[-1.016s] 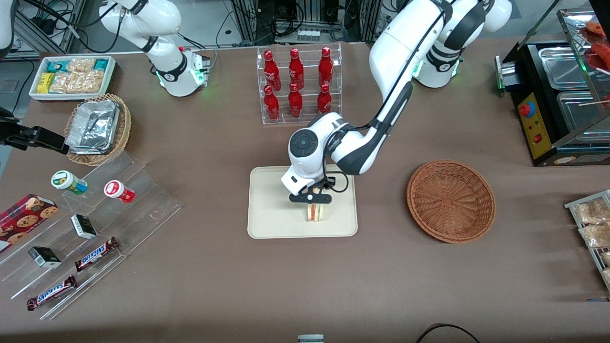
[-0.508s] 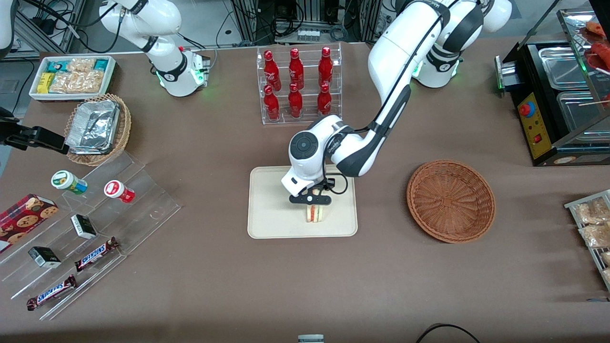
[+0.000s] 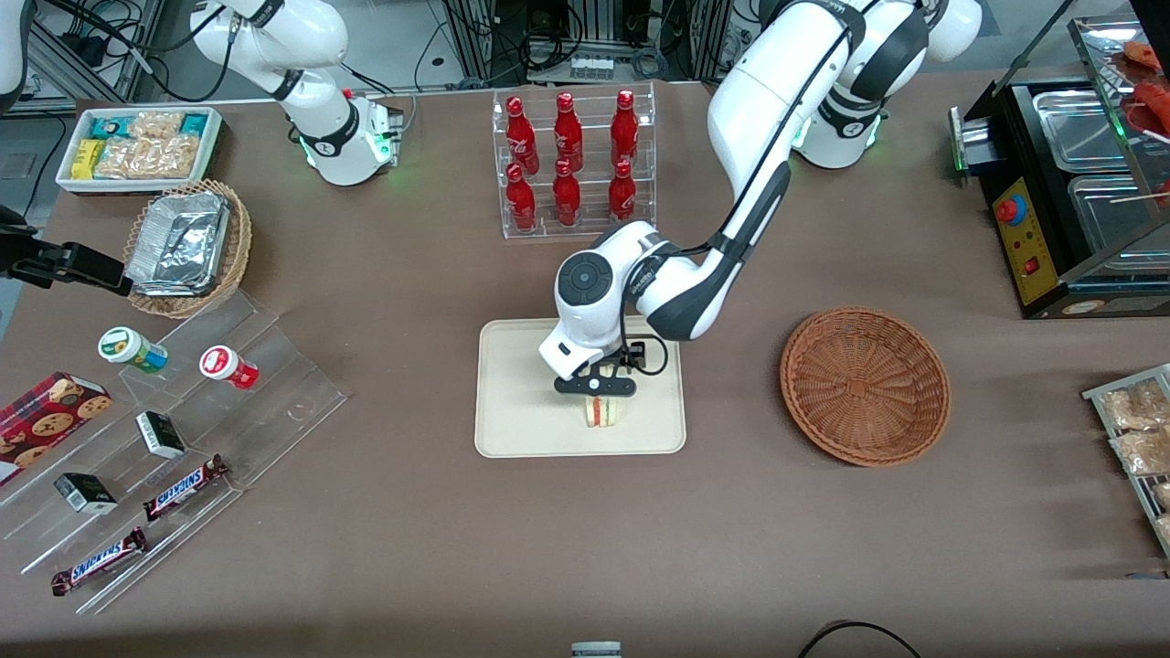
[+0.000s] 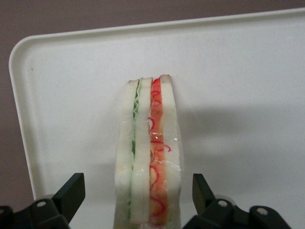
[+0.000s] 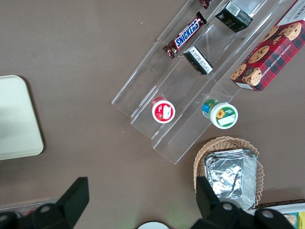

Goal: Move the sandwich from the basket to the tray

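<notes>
End effector [image 3: 596, 387] fingers [image 4: 71, 191] are being held spread and released, one on each side of the sandwich [image 4: 150, 152], which is standing on edge on the tray [image 3: 521, 429], directly beneath; its long axis is running between them, well apart from the basket [image 3: 865, 386].

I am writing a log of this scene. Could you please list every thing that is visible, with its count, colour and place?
sandwich: one, white bread with red and green filling, on the tray.
tray: one, cream, at the table's middle.
basket: one, reddish-brown, beside the tray toward the working arm's end, nothing in it.
bottles: six, red, in a clear rack farther from the front camera than the tray.
foil containers: silver, in a tan basket toward the parked arm's end.
chocolate bars: two, brown, on clear steps.
gripper: one, black, open, fingers apart either side of the sandwich.
</notes>
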